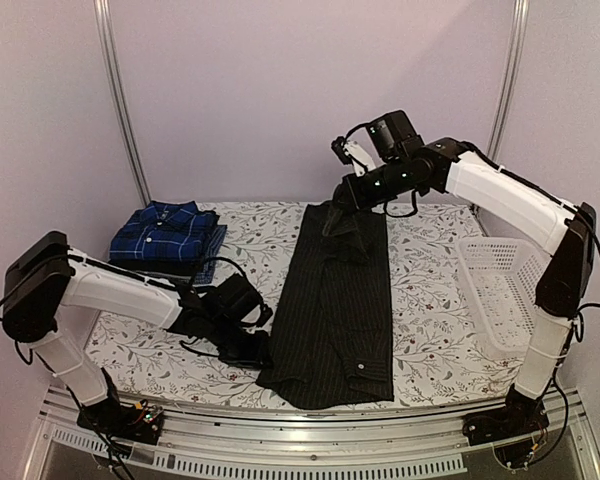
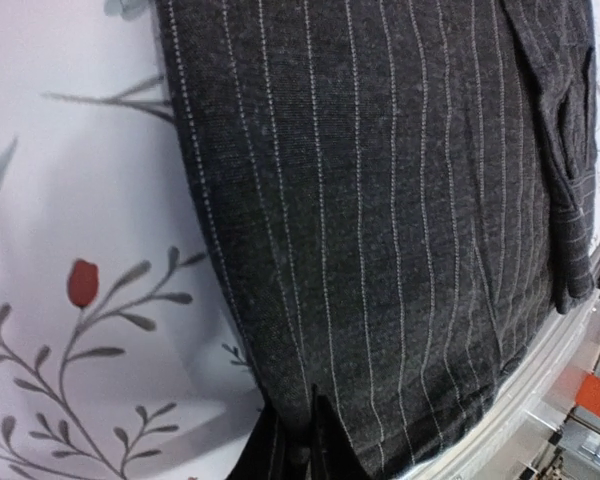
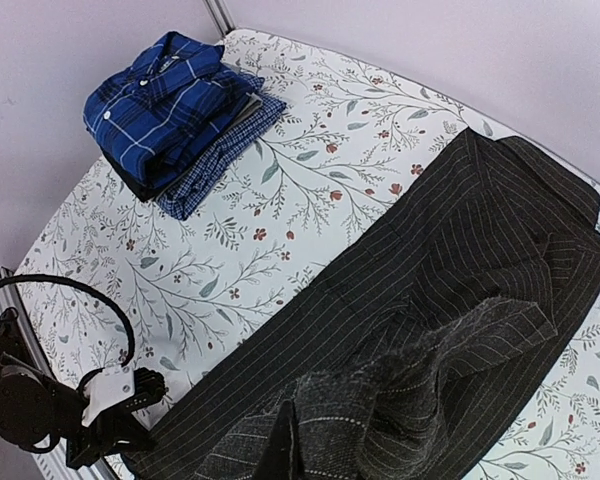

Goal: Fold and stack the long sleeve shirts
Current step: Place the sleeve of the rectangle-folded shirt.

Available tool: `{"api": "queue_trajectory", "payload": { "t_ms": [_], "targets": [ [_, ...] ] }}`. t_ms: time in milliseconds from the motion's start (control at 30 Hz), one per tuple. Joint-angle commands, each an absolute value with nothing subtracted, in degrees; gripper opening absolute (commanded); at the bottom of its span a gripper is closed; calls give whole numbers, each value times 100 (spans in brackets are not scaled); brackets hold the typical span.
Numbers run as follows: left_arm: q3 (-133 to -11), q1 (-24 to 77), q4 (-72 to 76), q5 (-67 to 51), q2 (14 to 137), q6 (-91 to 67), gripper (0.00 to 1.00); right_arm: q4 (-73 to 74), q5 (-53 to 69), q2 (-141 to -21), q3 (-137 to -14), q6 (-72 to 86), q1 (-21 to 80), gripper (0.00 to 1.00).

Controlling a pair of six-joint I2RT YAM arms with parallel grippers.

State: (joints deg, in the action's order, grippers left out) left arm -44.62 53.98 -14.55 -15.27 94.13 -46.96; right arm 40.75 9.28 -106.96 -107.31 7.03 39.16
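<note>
Black pinstriped shirt stretched lengthwise down the middle of the floral surface. Near hem right at the front edge, just beside the metal rail.

Right jaws shut on the shirt's far end, with bunched cloth lifted off the surface there. Left jaws low at the near left hem corner, pinched together on the shirt's edge.

Both long edges of the shirt fairly straight, the right one well apart from the white mesh basket at the right rim.

Folded blue plaid shirt on top of a stack of other folded shirts in the far left corner, apart from the pinstriped one.

Bare strip of surface between stack and shirt, crossed near the front by the left arm. A second bare strip between shirt and basket.
</note>
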Motion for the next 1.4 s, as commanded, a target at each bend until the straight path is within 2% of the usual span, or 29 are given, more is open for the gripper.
{"api": "queue_trajectory", "payload": {
  "t_ms": [0, 67, 200, 467, 500, 733, 800, 967, 1100, 1367],
  "targets": [
    [-4246, 5648, -1633, -1563, 9056, -5068, 10, 4655, 914, -10329, -10697, 375, 4099, 0],
    [-4228, 5657, -1753, -1489, 8913, -5123, 14, 4752, 957, -10272, -10493, 308, 4322, 0],
    [-4478, 5595, -2271, -1123, 8582, -5012, 29, 4576, 1325, -10245, -9667, 376, 4927, 0],
    [-4735, 5070, -2258, -1409, 8198, -4664, 39, 3400, 1840, -10425, -7959, 1121, 5704, 2],
    [-4748, 5018, -2191, -1502, 8236, -4615, 41, 3253, 1867, -10418, -7859, 1245, 5712, 5],
    [-4982, 4864, -1784, -1900, 8583, -4397, 50, 2941, 992, -9908, -7761, 1667, 5571, 51],
    [-4983, 4848, -1645, -1926, 8642, -4391, 51, 2798, 954, -9719, -7644, 1798, 5353, 58],
    [-5009, 4708, -1439, -1934, 8840, -4377, 52, 2138, 833, -9294, -7137, 2176, 4436, 59],
    [-5332, 4502, -1527, -1759, 9067, -4146, 51, 1680, 1076, -9454, -7104, 2205, 3808, 57],
    [-7320, 3809, -1895, -1247, 10248, -3175, 48, 1512, 1192, -10704, -8057, 1955, 3708, 53]
  ]
}}
